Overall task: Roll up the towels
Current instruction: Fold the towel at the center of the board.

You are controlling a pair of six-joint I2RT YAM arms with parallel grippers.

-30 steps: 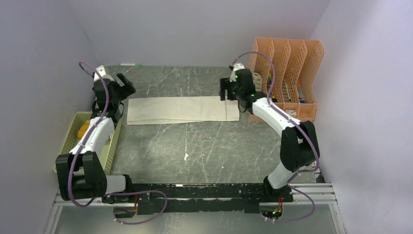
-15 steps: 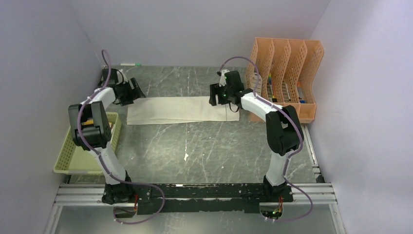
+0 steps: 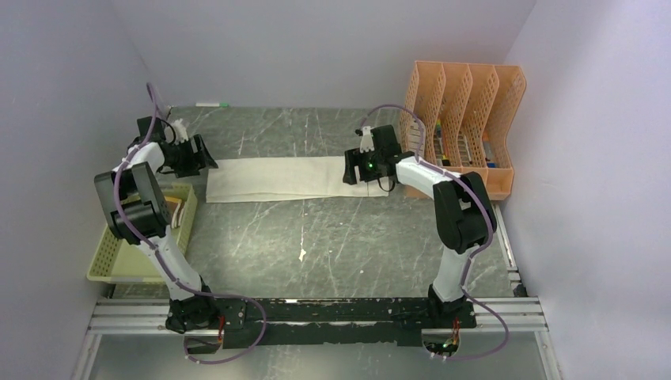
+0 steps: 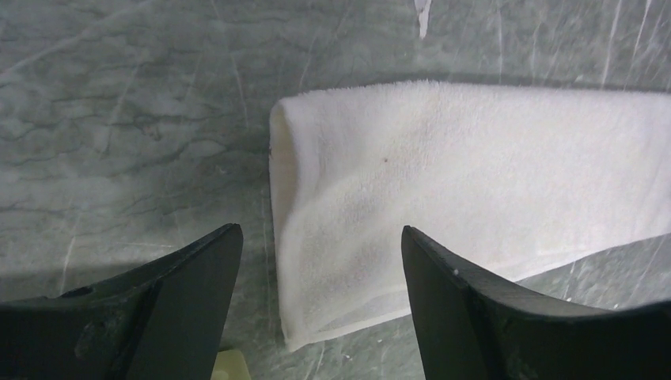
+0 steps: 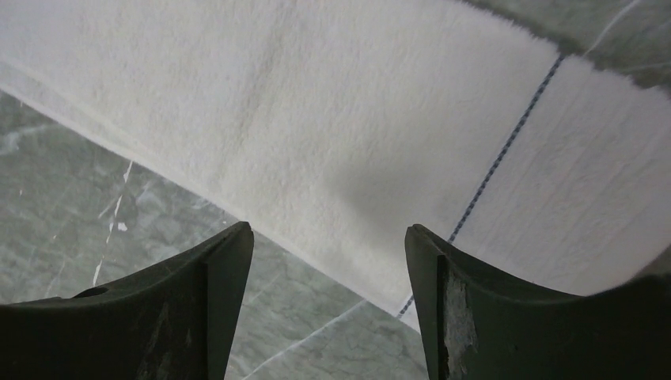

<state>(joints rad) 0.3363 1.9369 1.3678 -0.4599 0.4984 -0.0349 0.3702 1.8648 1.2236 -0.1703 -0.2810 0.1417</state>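
Observation:
The cream-white towel (image 3: 293, 178) lies flat on the table, folded into a long strip. My left gripper (image 3: 196, 155) is open at the strip's left end, which shows in the left wrist view (image 4: 475, 174) between and beyond the fingers; the gripper (image 4: 320, 237) holds nothing. My right gripper (image 3: 354, 169) is open just above the strip's right end, near its thin blue stitched line (image 5: 506, 150). In the right wrist view the gripper (image 5: 328, 233) is empty above the towel's (image 5: 316, 111) near edge. A brown patch (image 3: 180, 209) shows in the basket; I cannot tell if it is the brown towel.
A green mesh basket (image 3: 107, 257) sits at the left table edge under my left arm. An orange file rack (image 3: 467, 119) with small items stands at the back right, close to my right arm. A marker (image 3: 212, 104) lies by the back wall.
My left arm has lowered its gripper at the towel's left end. My right gripper has shifted left and down onto the towel's right end. The towel has not moved.

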